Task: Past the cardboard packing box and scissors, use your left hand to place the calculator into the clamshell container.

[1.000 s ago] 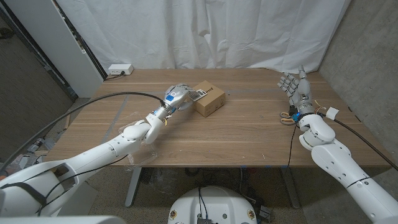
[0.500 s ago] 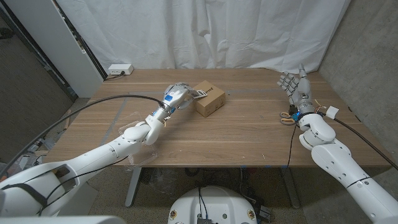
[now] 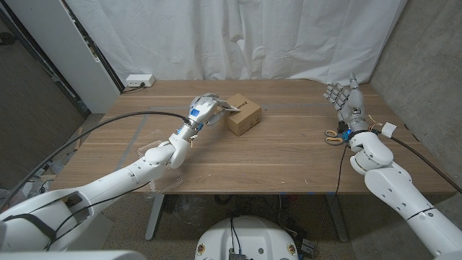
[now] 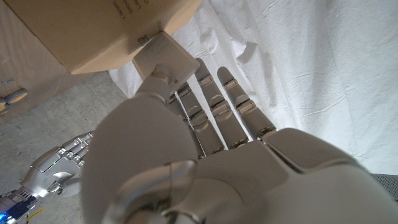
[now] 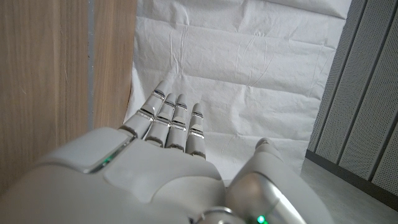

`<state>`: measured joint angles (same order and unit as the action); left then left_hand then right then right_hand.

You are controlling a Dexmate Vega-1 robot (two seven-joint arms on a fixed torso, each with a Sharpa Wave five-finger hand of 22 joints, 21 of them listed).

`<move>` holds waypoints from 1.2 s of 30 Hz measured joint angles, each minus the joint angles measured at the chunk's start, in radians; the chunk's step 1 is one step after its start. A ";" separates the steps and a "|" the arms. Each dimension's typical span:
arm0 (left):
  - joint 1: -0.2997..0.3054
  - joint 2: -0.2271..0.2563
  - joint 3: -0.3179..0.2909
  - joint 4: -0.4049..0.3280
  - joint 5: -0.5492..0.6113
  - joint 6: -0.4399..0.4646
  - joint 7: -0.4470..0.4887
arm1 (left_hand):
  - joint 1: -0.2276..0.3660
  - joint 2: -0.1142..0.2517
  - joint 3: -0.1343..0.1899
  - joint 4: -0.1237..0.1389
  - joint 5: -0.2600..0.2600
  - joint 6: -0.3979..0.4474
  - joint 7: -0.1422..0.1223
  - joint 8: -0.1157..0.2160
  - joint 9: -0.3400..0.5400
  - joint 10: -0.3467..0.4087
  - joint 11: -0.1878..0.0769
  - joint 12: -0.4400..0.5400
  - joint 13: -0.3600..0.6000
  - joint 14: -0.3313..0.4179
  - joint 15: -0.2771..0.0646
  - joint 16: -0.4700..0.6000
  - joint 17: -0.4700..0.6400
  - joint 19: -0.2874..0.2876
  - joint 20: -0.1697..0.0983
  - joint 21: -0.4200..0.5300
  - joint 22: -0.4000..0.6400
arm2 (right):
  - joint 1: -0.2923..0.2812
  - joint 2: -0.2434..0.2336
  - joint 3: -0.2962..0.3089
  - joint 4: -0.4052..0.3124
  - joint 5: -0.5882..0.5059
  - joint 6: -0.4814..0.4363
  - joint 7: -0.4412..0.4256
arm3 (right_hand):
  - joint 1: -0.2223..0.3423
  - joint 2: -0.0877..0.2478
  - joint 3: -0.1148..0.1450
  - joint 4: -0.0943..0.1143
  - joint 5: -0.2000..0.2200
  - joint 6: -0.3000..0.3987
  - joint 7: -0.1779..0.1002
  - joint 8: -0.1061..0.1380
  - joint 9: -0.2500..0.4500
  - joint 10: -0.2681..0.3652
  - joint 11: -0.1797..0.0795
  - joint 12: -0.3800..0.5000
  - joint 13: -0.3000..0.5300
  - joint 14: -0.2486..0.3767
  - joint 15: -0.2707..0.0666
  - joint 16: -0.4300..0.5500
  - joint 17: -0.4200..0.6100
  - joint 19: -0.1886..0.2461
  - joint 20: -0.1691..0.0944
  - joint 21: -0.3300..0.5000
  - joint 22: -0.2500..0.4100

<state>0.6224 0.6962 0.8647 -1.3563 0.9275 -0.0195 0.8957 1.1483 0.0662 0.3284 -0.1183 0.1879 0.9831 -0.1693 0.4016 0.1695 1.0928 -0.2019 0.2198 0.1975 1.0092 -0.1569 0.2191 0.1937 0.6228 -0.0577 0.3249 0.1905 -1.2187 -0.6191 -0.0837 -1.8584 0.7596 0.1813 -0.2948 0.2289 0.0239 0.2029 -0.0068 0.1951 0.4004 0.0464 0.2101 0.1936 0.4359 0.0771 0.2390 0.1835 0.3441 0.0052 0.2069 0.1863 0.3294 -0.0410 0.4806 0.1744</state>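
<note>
From the head camera I see my left hand (image 3: pixel 205 110) stretched out over the middle of the wooden table (image 3: pixel 274 155), right up against the cardboard box (image 3: pixel 242 115). It pinches a small pale, flat thing between thumb and fingers — I take it for the calculator (image 3: pixel 226 108), though it is too small there to be sure. The left wrist camera shows it better: a light rectangular slab (image 4: pixel 166 57) sits clamped under the thumb, with the other fingers (image 4: pixel 214 102) lying straight and close together behind it, and its far edge is touching the side of the box (image 4: pixel 93 28). So the calculator is in my left hand, held at the box's left face, above the table rather than on it, as far as I can judge.

My right hand (image 3: pixel 343 98) is near the table's right edge, fingers pointing forward and slightly spread, holding nothing. The right wrist camera confirms that — the fingers (image 5: pixel 176 122) are extended side by side with only the white curtain (image 5: pixel 249 74) beyond them. The scissors (image 3: pixel 333 136), with yellow handles, lie on the table just beside the right wrist.

A white power strip (image 3: pixel 138 81) sits at the far left corner of the table. I cannot make out a clamshell container for certain.
</note>
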 measured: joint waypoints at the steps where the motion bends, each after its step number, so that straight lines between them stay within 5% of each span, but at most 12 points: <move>1: 0.000 -0.001 0.000 -0.001 0.000 0.002 0.002 | 0.000 0.000 0.000 0.000 0.000 0.014 0.006 -0.004 0.000 0.000 0.000 0.000 0.000 0.003 -0.003 0.000 0.000 0.000 0.000 0.001 0.000 | -0.002 0.000 0.001 -0.001 0.001 0.001 0.001 | 0.000 0.000 0.000 0.000 0.000 0.000 0.000 0.000 0.000 0.000 0.000 0.000 0.000 0.000 0.000 0.000 0.000 0.000 0.000 0.000 0.000; 36: 0.080 0.034 -0.075 -0.163 -0.027 0.087 -0.023 | 0.007 -0.007 0.019 0.003 -0.002 0.015 0.005 -0.025 0.002 0.016 0.005 -0.016 0.019 0.018 -0.010 -0.015 0.001 0.008 -0.001 0.001 0.000 | -0.051 -0.015 0.037 -0.040 0.000 0.005 0.012 | 0.000 0.000 -0.001 -0.001 0.000 0.000 0.000 0.000 0.000 0.000 0.000 0.000 0.000 0.000 0.000 -0.004 0.000 0.007 0.000 -0.011 0.000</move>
<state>0.7019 0.7298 0.7895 -1.5198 0.9004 0.0680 0.8731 1.1550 0.0593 0.3476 -0.1149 0.1856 0.9981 -0.1642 0.3765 0.1712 1.1087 -0.1968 0.2042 0.2166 1.0270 -0.1671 0.2042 0.1945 0.6313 -0.0587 0.3254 0.1907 -1.2693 -0.6343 -0.0463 -1.8987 0.7597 0.1868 -0.2829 0.2289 0.0239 0.2021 -0.0076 0.1951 0.4003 0.0463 0.2102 0.1933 0.4359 0.0771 0.2390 0.1835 0.3441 0.0052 0.2031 0.1864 0.3369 -0.0410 0.4693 0.1744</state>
